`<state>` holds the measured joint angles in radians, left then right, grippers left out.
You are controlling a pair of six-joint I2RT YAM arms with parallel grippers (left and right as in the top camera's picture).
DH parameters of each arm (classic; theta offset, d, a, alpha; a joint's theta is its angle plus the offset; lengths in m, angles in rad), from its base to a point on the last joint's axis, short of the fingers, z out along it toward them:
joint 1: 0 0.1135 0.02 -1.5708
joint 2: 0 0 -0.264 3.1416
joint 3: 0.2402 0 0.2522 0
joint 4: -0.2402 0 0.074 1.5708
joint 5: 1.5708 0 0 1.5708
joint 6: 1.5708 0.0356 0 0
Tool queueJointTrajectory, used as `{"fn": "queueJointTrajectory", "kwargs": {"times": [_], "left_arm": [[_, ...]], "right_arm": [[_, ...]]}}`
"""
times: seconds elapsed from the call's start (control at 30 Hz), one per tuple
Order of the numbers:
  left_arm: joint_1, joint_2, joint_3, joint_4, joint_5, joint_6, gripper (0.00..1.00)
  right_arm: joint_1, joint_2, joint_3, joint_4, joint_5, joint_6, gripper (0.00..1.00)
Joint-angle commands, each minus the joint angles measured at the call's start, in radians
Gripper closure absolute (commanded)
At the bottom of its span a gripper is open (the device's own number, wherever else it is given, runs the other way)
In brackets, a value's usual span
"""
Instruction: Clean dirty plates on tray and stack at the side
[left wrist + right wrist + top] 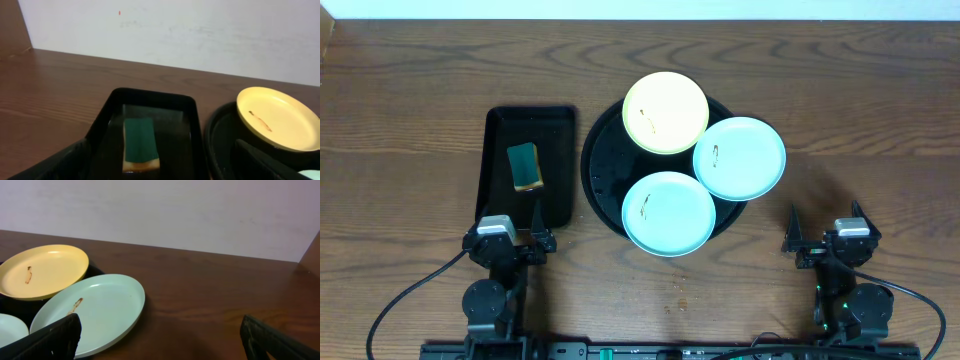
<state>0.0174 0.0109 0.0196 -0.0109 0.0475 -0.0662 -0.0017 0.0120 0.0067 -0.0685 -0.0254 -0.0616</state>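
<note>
Presently: three plates on the round black tray (598,172), none touched by either gripper; yellow plate (666,112) at the far side; right mint plate (739,158) overhanging the tray's right rim, its edge meeting both others; near mint plate (669,212) overhanging the near rim, lying between the two arms; each bears a small brown smear.

Left gripper (507,226): fingers spread wide, holding nothing, at the near end of the rectangular black tray (496,150), left of the plates.

Right gripper (825,214): fingers spread wide, empty, over bare wooden table (400,120), with the right mint plate ahead and to its left.

Rectangular tray contents: one sponge (525,166), green face up, yellow layer beneath.
</note>
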Motion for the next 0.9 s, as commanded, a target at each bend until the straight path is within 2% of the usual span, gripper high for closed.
{"fn": "queueJointTrajectory", "kwargs": {"times": [0.0,0.1,0.27,0.4,0.57,0.63,0.87], "left_arm": [[0.004,0.0,0.04,0.02,0.122,-0.049,0.12],[0.004,0.015,0.16,-0.033,0.152,-0.121,0.12],[0.004,0.143,0.452,-0.201,0.151,-0.098,0.12],[0.004,0.372,0.772,-0.421,0.152,-0.083,0.11],[0.004,0.703,1.18,-0.776,0.198,0.032,0.12],[0.004,0.801,1.294,-0.851,0.195,0.033,0.12],[0.004,0.945,1.346,-0.938,0.207,0.024,0.12]], "right_arm": [[-0.004,-0.001,-0.001,-0.005,0.01,0.013,0.01],[-0.005,-0.001,-0.001,-0.005,0.01,0.013,0.01],[-0.005,-0.001,-0.001,-0.005,0.01,0.013,0.01],[-0.004,-0.001,-0.001,-0.005,0.01,0.012,0.01],[-0.005,-0.001,-0.001,-0.005,0.01,0.013,0.01],[-0.004,-0.001,-0.001,-0.005,0.01,0.013,0.01],[-0.005,-0.001,-0.001,-0.005,0.021,0.001,0.01]]}}
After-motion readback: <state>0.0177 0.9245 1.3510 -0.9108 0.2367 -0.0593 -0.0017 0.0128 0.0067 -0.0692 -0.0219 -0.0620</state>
